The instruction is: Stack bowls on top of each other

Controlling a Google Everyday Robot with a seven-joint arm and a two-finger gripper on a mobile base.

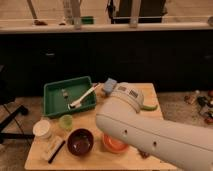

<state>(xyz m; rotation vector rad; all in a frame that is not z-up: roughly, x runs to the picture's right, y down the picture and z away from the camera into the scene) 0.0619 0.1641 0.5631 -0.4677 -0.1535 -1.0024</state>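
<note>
The dark maroon-brown bowl (80, 141) stands upright near the table's front, left of centre. The bright orange bowl (114, 143) stands just to its right, apart from it and partly covered by my arm. My big white arm (150, 130) reaches from the lower right across the table's right half. My gripper is hidden behind the arm, somewhere over the right side of the table.
A green tray (52, 97) holding a white utensil (83, 96) sits at the back left. A small white cup (42, 128) and a light green cup (65, 121) stand at the left. A brush-like object (53, 148) lies front left, and a blue sponge (109, 85) at the back.
</note>
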